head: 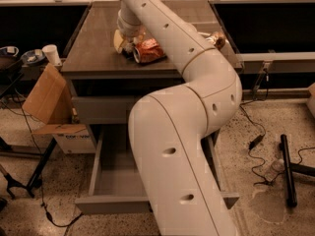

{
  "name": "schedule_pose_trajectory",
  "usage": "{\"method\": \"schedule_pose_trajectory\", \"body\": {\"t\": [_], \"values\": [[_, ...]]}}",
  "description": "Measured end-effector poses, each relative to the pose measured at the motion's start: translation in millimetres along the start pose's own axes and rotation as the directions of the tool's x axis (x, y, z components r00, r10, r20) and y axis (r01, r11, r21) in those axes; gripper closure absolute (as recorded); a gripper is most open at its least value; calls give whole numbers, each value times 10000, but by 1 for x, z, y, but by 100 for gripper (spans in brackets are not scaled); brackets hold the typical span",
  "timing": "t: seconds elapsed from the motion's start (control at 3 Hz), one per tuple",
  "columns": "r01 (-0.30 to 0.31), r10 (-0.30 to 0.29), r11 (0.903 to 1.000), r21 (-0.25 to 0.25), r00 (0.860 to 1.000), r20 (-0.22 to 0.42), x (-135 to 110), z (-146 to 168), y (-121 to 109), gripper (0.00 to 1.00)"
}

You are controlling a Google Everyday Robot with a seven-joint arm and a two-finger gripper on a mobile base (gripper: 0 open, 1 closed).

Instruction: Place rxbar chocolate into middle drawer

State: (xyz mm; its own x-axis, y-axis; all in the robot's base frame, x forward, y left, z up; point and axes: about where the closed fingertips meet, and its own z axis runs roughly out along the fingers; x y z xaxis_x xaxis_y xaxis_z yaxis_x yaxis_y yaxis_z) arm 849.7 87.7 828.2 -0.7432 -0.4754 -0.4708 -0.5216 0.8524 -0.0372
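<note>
My white arm reaches across the dark countertop [93, 53], and its bulk covers much of the view. My gripper [129, 42] is down near the front of the top, left of the middle, just left of a crushed orange can [149, 50]. A dark bar, likely the rxbar chocolate, shows partly between my fingers. A crushed gold-brown can [216, 39] lies to the right, past the arm. The middle drawer [115, 181] is pulled out wide below, its grey tray partly hidden by my arm. The grey drawer front above it [101, 109] is closed.
A cardboard box [47, 95] leans at the cabinet's left side. A white cup [50, 54] and bowls [30, 57] stand on a side surface at left. On the floor at right are cables [256, 144], a black stand [288, 173] and a wet patch [268, 203].
</note>
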Motion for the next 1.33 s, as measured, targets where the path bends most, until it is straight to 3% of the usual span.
{"method": "schedule_pose_trajectory", "body": {"t": [0.67,1.33], "values": [[0,0,10000,0,10000,1,-2,-3,0,100],[251,-278,9994,250,9927,1171,-30,-49,-8,100]]}}
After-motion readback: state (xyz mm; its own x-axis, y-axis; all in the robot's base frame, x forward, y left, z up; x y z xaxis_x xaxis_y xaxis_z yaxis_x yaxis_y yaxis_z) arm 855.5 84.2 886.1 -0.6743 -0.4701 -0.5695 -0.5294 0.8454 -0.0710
